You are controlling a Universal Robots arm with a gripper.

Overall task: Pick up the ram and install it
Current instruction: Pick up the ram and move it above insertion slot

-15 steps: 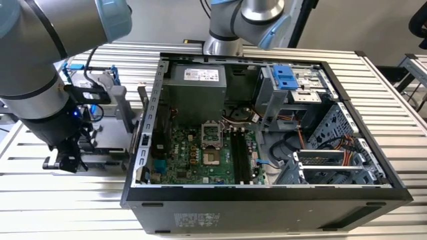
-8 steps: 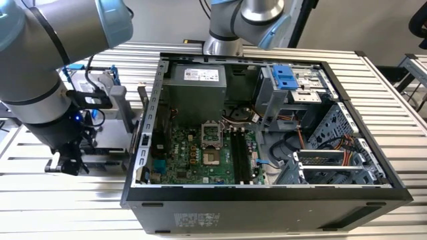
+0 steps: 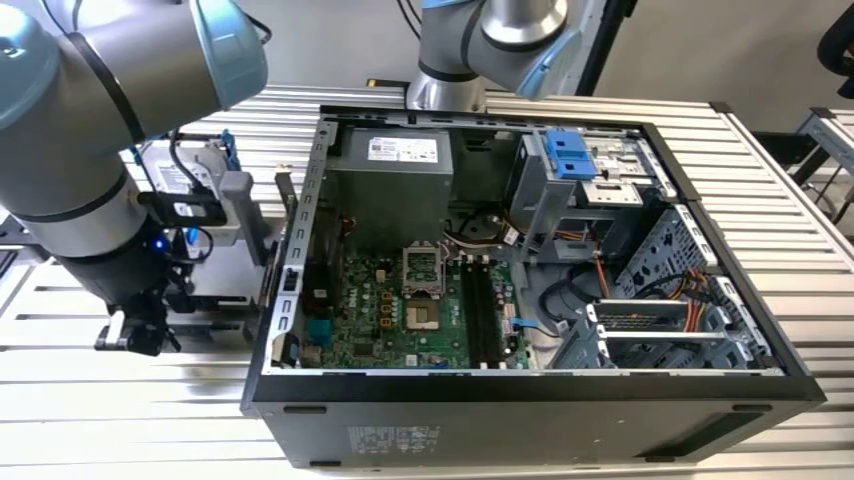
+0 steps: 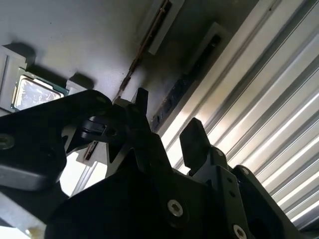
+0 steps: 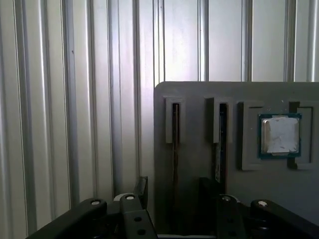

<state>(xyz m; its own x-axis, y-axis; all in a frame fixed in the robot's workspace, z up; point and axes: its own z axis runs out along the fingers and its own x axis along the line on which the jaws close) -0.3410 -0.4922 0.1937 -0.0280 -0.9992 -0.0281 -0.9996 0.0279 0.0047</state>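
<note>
My gripper [image 5: 175, 188] is wide open and holds nothing. Its fingers [image 5: 143, 186] sit either side of the ram [image 5: 175, 130], which stands on edge in a slot of the grey tray [image 5: 199, 94]. I can't tell if a finger touches it. A second stick [image 5: 221, 134] is in the next slot, with the chip [image 5: 279, 135] beyond. The tray lies outside the case [image 3: 534, 400], at the exterior view's left.

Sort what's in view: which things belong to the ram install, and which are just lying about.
Job in hand:
ram, on edge in the grey tray
gripper, open astride it
motherboard's black slots

Lying about:
processor chip
hard drive
power supply
</note>
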